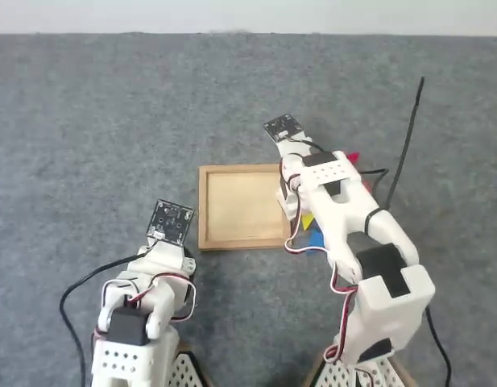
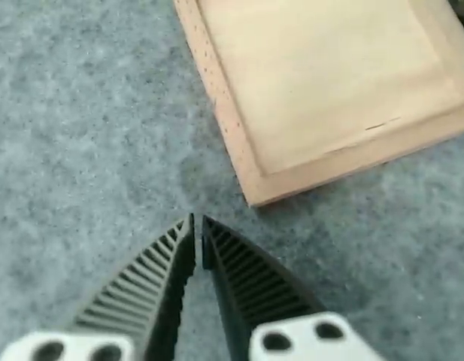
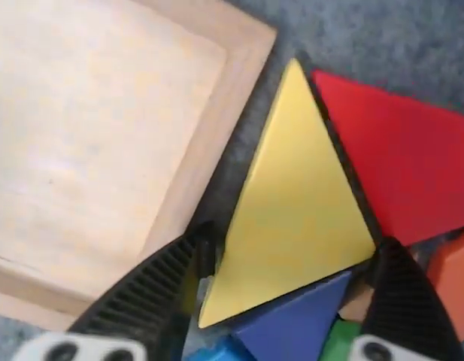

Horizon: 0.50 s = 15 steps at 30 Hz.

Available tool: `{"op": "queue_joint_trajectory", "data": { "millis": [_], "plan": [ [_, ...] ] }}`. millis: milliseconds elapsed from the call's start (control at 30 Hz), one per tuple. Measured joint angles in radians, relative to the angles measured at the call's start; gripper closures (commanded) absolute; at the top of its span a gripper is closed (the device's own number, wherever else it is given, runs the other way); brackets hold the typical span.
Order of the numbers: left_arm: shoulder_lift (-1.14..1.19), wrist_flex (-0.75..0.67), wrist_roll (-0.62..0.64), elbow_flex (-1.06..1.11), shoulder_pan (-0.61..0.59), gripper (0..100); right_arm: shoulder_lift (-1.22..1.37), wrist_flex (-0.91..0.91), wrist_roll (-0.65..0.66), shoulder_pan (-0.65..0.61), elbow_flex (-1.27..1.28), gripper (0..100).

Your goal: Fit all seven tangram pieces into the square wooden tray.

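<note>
Bare tray, triangle about to be gripped.
The tray (image 1: 240,205) holds nothing; the yellow triangle (image 3: 292,203) lies just beside its rim, straddled by the right gripper's (image 3: 292,252) spread jaws. One jaw crowds that rim and might snag. The left gripper (image 2: 198,226), closed and empty, sits near the tray's corner.

A grey, felt-like carpet (image 1: 103,113) covers the tabletop evenly lit, meeting a pale wall (image 1: 232,14) along its far edge.
</note>
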Motion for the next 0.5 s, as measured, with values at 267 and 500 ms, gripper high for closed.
{"op": "queue_joint_trajectory", "data": {
  "millis": [267, 500],
  "plan": [
    [0.000, 0.000, 0.000, 0.000, 0.000, 98, 0.000, -0.008, 0.000, -0.006, 0.000, 84.0],
    [0.000, 0.000, 0.000, 0.000, 0.000, 98, 0.000, -0.008, -0.025, -0.006, -0.006, 87.9]
  ]
}}
